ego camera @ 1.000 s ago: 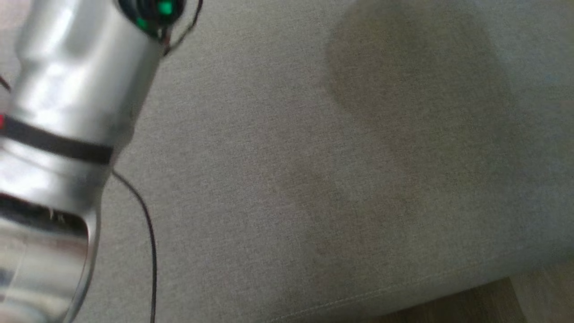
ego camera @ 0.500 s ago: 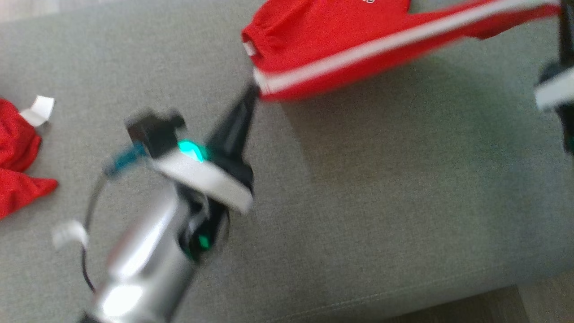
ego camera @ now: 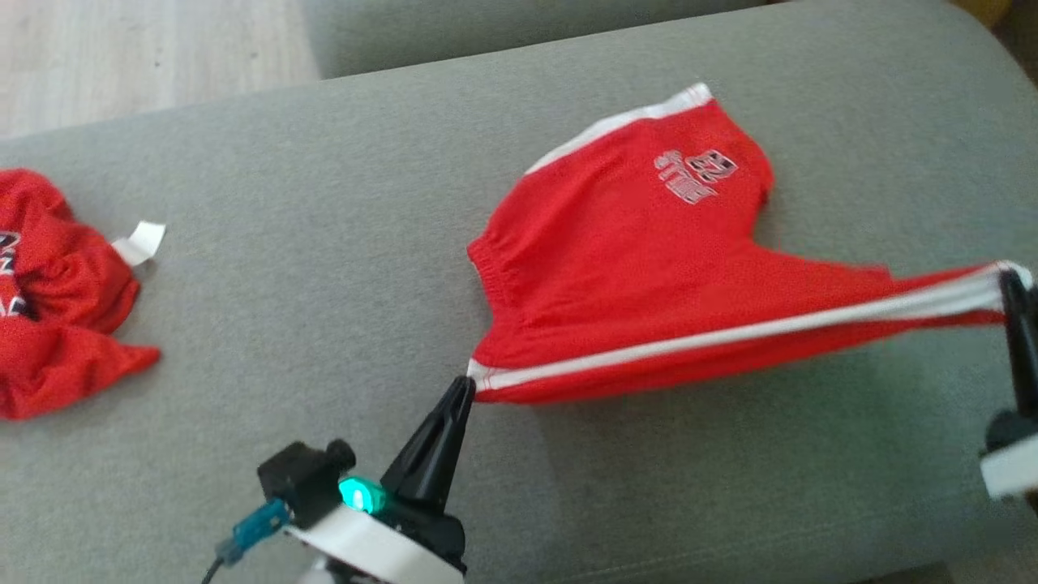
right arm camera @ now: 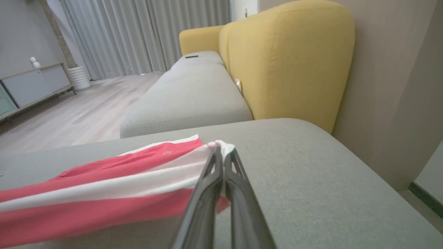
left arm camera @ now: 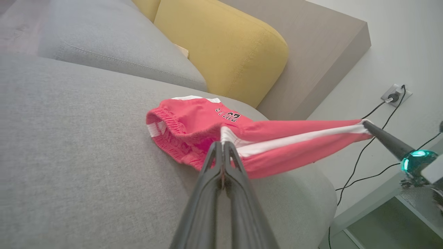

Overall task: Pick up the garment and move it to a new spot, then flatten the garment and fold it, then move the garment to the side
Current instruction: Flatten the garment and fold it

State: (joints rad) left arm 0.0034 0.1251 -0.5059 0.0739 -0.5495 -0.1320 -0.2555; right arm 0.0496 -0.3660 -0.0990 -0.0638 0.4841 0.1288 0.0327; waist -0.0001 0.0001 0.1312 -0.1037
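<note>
The garment (ego camera: 632, 268) is a pair of red shorts with white side stripes and a small printed logo. It hangs stretched between my two grippers just over the grey sofa cushion (ego camera: 324, 243), its far part resting on the cushion. My left gripper (ego camera: 466, 383) is shut on the waistband corner at the stripe's end. My right gripper (ego camera: 1010, 280) is shut on the leg hem at the stripe's other end. In the left wrist view my left gripper (left arm camera: 223, 145) pinches the garment (left arm camera: 193, 121), with the right gripper (left arm camera: 367, 123) at the far end. In the right wrist view my right gripper (right arm camera: 223, 152) clamps the garment (right arm camera: 104, 186).
A second red garment (ego camera: 57, 324) with a white tag lies crumpled at the cushion's left end. Yellow backrests (right arm camera: 287, 62) stand behind the sofa's right end. Wooden floor (ego camera: 146, 57) lies beyond the cushion. A wall socket with cables (left arm camera: 394, 95) sits off the sofa's end.
The head camera has swung, bringing the garment fully into view. Both grippers stay shut on the garment, which remains stretched between them.
</note>
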